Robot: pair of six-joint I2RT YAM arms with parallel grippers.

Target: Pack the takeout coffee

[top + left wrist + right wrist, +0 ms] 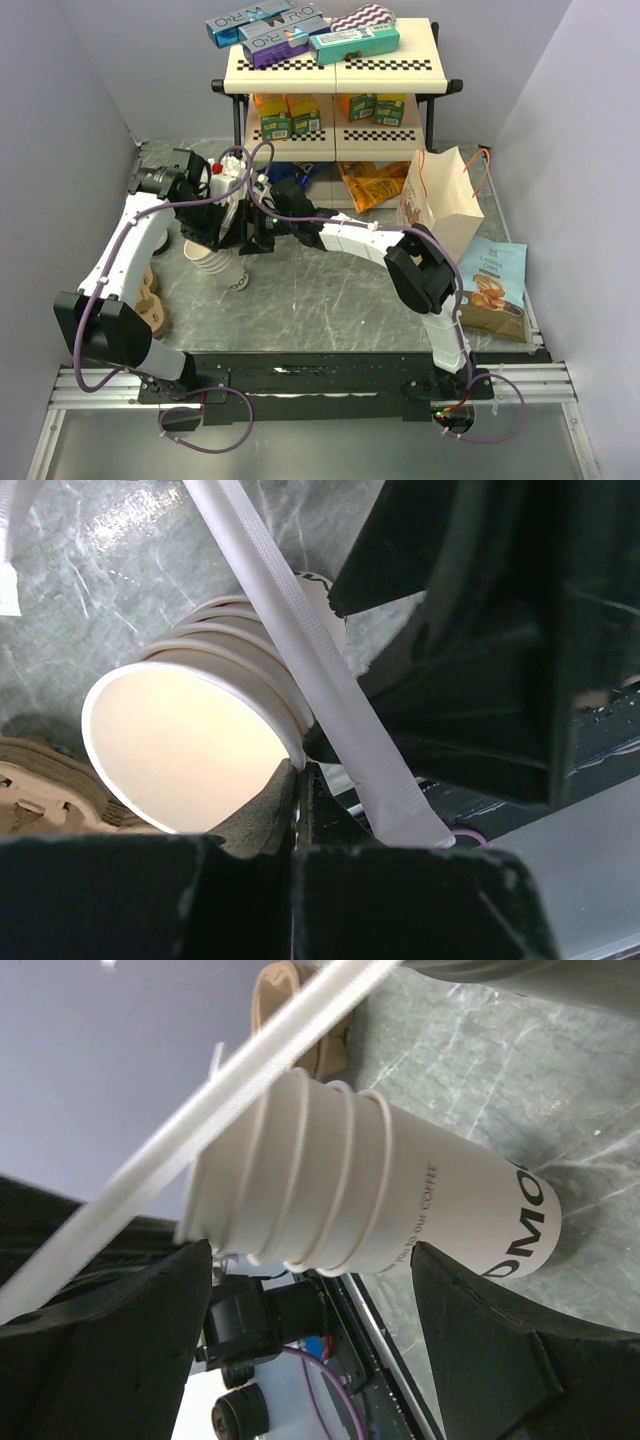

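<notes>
You are pinching the stiffer rolled rim of the takeout coffee cup (190, 750), held tilted above the table (330, 290), in the closed left gripper (300, 780) while the wide right gripper (310, 1250) is straddling its probably light, crushable wall.

The top view looks down from above and behind the arm bases (165, 385) toward the shelf rack (300, 70), taking in the whole desk (330, 300). The left wrist view sits very close, facing into the mouth of the paper cup stack (190, 750); the right wrist view, equally close, sees that stack side-on, and both share the wrapped straw (320, 670) crossing it
</notes>
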